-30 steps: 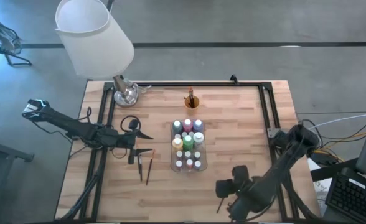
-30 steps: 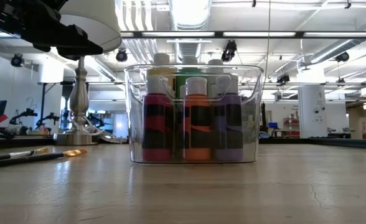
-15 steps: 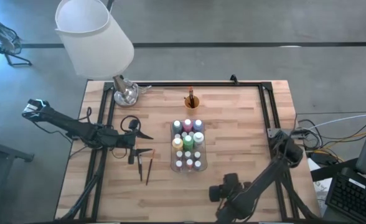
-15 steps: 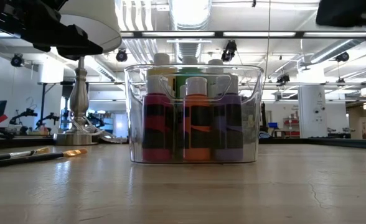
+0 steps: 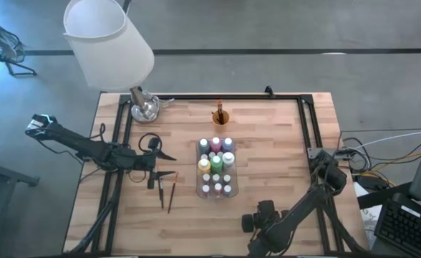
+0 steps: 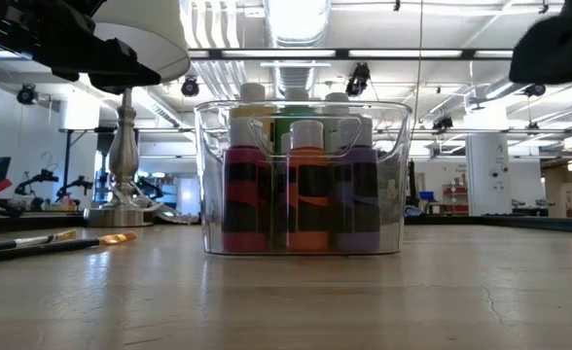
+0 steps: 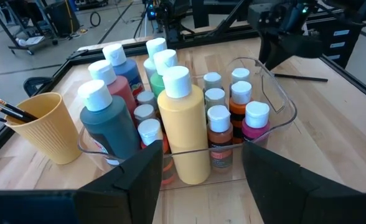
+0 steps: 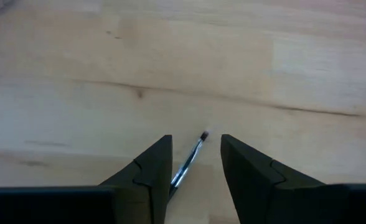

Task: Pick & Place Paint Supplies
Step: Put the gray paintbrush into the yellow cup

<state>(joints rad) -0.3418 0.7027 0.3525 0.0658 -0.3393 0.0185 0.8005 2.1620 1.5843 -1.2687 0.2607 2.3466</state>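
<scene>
Paint bottles [image 5: 216,161] [image 7: 183,118] [image 6: 305,194] with white caps stand upright in a clear tray [image 5: 199,192] mid-table. Two paintbrushes [image 5: 166,193] [image 6: 43,243] lie flat left of the tray. A thin brush [image 8: 186,165] [image 7: 301,78] lies on the wood near the front edge. My right gripper [image 5: 248,223] [image 8: 195,149] hangs open above it, pointing steeply down, a finger on either side of its bristle end. My left gripper [image 5: 164,156] [image 7: 198,186] waits open at the table's left, facing the tray.
An orange cup [image 5: 220,117] [image 7: 43,124] holding brushes stands behind the tray. A lamp with a white shade [image 5: 107,43] has its metal base [image 5: 144,107] on the far left corner. Black rails [image 5: 307,122] frame the table. Bare wood lies right of the tray.
My right gripper has come down toward the table near its front edge and shifted a little toward the left edge; in the low view it has entered at the upper right. Its finger gap shows no change.
</scene>
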